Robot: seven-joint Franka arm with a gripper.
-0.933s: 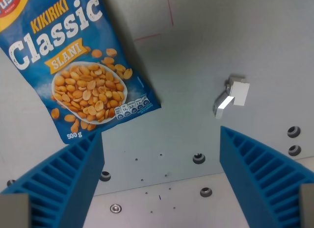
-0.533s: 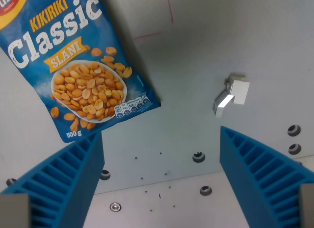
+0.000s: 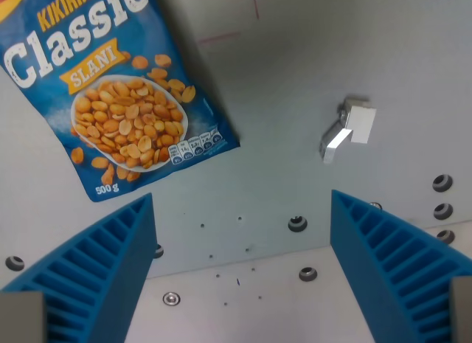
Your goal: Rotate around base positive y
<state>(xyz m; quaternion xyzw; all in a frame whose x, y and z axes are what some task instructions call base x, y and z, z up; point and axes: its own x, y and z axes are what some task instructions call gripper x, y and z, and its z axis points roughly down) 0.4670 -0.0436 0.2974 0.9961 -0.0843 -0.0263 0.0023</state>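
Blue gripper (image 3: pixel 240 276) fingers spread, empty; over-rotation risks clipping the peanut bag (image 3: pixel 110 99) or the metal bracket (image 3: pixel 346 133) mid-bench.

From my wrist view, the peanut bag (image 3: pixel 118 99) lies on the table (image 3: pixel 295 77), upper left; the small bracket (image 3: pixel 346 133) sits well apart to its right.

We look down past our gripper (image 3: pixel 242 273), its two blue ribbed fingers (image 3: pixel 92 273) spread wide with nothing between them. A blue peanut bag (image 3: pixel 110 99) lies flat on the grey table (image 3: pixel 295 77) toward the wrist view's upper left, tilted. A small white bracket (image 3: pixel 346 129) sits well apart on the right.
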